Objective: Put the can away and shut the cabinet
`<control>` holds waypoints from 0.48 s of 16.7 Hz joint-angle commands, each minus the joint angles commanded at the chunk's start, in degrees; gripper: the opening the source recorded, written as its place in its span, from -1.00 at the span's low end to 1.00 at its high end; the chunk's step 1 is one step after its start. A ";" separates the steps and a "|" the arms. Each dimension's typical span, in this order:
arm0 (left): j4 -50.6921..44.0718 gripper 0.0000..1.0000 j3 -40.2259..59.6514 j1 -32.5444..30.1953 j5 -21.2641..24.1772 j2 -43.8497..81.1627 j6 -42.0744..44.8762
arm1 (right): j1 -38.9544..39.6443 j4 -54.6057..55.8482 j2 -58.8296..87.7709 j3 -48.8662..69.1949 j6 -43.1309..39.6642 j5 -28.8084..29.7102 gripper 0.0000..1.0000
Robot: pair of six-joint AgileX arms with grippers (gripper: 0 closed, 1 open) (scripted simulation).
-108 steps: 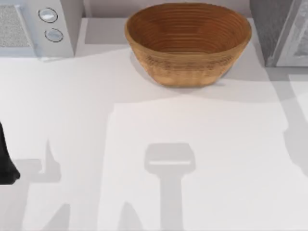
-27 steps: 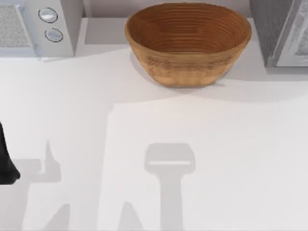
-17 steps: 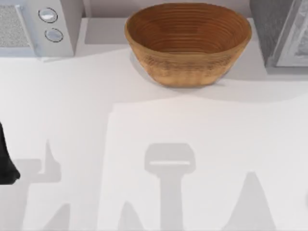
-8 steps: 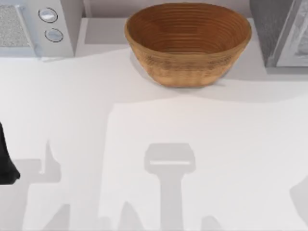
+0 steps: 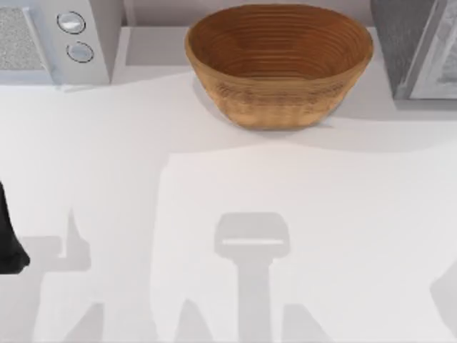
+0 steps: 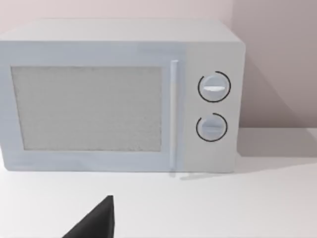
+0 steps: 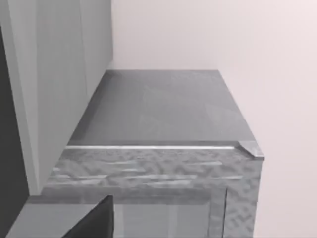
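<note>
A woven bowl [image 5: 278, 64] stands at the far middle of the white table [image 5: 214, 179], and its brown ribbed inside holds nothing. To its left, at the far left corner, sits a pale microwave [image 5: 50, 39] with its door shut and two round dials [image 5: 75, 36] on the right of its front; the left wrist view faces it squarely, with the speckled door window [image 6: 86, 109], the upright handle [image 6: 173, 114] and both dials [image 6: 213, 106] plain to see. At the far right corner stands the grey cabinet [image 5: 418, 46], close beside the bowl; the right wrist view looks down on its flat grey top [image 7: 158, 109] and the mottled metal front [image 7: 148, 168] below a bright edge strip, with a pale wall behind. The left arm [image 5: 8, 236] shows as a dark shape at the left edge of the table, near the front. In each wrist view a dark wedge [image 6: 96, 220] [image 7: 96, 220] pokes in from the near edge, too little to tell how either gripper's fingers stand or whether they hold anything. The can's place I cannot tell. Grey shadows lie across the near half of the table.
</note>
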 joint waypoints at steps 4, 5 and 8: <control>0.00 1.00 0.00 0.00 0.00 0.00 0.00 | 11.26 -0.38 -0.10 0.59 0.11 11.14 1.00; 0.00 1.00 0.00 0.00 0.00 0.00 0.00 | 14.95 -0.49 -0.17 0.74 0.13 14.79 1.00; 0.00 1.00 0.00 0.00 0.00 0.00 0.00 | 27.47 -0.84 -0.52 1.05 0.14 27.01 1.00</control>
